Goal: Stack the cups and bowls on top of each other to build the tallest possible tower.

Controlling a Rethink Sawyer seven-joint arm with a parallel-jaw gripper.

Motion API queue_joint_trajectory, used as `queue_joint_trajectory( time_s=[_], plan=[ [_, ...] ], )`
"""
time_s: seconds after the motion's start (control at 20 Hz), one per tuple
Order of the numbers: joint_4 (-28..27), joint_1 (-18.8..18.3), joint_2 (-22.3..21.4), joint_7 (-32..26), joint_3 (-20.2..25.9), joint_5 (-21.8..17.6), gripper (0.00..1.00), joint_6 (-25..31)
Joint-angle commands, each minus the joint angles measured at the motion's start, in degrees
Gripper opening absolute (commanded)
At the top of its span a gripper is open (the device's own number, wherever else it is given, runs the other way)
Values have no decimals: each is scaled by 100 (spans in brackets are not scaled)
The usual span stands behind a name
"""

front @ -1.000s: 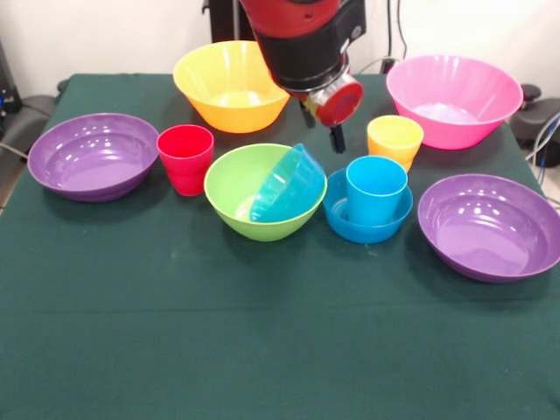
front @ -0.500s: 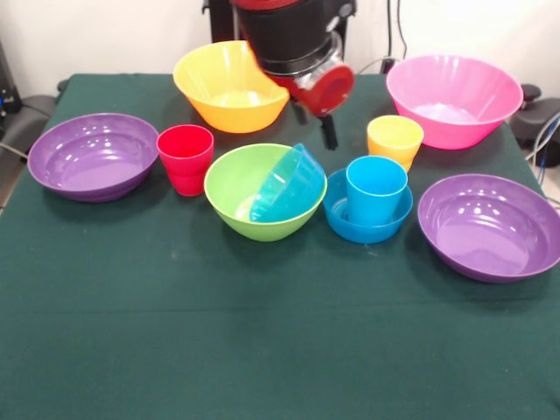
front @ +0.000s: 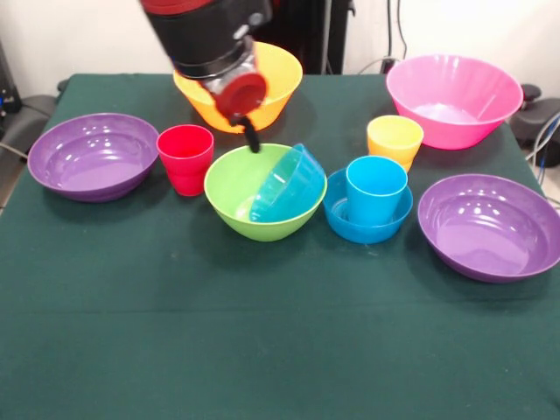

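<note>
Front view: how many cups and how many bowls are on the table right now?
Cups: 3, namely red cup, blue cup, yellow cup.
Bowls: 7, namely two purple, two small blue, lime green, orange-yellow, pink.
Total: 10.

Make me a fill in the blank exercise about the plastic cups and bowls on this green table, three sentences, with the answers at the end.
1. The blue plastic cup stands upright inside a small ____ plastic bowl.
2. A small blue plastic bowl leans tilted inside the ____ plastic bowl.
3. The red plastic cup stands between the lime bowl and a wide ____ plastic bowl.

Missing words: blue; lime green; purple
</note>
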Motion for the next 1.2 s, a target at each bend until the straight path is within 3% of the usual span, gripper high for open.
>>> queue_joint_trajectory(
  time_s=[0.05,0.6,1.05,1.2],
  plan=[
    [297,-75,156,-1504,474,-870,100,-150],
    [766,-297,417,-1099,811,-1180,100,-1236],
    [573,-283,534,-1113,514,-1865,100,-1219],
    [709,-287,391,-1107,422,-2117,100,-1280]
  ],
)
